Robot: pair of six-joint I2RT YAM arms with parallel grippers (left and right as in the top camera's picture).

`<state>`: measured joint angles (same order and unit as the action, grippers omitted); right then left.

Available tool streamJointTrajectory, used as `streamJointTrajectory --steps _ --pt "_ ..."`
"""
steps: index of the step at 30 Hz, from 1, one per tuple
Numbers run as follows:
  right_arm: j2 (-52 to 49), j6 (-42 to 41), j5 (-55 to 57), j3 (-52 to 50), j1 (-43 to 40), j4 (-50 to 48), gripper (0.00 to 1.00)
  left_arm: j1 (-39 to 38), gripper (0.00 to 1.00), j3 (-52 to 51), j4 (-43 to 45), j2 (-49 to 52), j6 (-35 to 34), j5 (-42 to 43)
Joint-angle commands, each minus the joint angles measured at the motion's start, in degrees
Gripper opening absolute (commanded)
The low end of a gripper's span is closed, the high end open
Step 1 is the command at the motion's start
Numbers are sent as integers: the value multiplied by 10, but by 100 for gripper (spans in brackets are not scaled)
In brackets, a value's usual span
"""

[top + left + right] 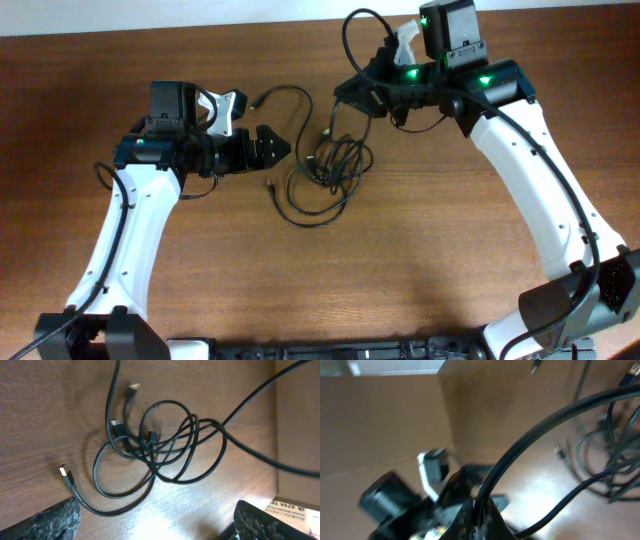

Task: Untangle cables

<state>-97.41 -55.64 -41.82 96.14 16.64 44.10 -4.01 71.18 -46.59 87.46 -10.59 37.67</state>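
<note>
Cables (330, 165) sit mid-bench (420, 260) as 1 knotted bunch, between the 2 arms. Several loops cross each other there, and I can't separate the cords by eye.

Right gripper (345, 92): jaws look closed on a raised cord (250, 400) that climbs out of the bunch toward it. In the right wrist view the cord (545, 425) runs straight out of the finger area, but that view is blurred, so the grip is a judgement.

Left gripper (282, 147): jaws wide, nothing in them, just beside the bunch on its left and facing it. The left wrist view shows both fingers at the frame edges with cables on the bench between.

The light-tipped plug (64, 470) lies free on the near-left edge of the bunch. A 2nd plug (132, 387) lies on the far side.

Risks:
- Nothing pins the bunch, so if the right arm pulls, the whole lot probably drags along instead of separating.
- A pull on a cord threaded through those loops likely cinches the knot tighter.
- A plug end could snag in a loop partway out.
- A thin cord could slip out of the jaws under tension.
- The left jaws closing blind may grab 2 or 3 strands at once.

Containers: 0 in view. Everything but the raised cord lies loose on the bench.
</note>
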Motion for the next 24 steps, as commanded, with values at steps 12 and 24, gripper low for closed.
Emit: streamJointTrajectory --steps 12,24 --pt "5 -66 63 5 37 -38 4 -1 96 6 112 0 227 320" --pt "5 -101 61 5 72 -71 4 -41 52 5 219 0 193 299"
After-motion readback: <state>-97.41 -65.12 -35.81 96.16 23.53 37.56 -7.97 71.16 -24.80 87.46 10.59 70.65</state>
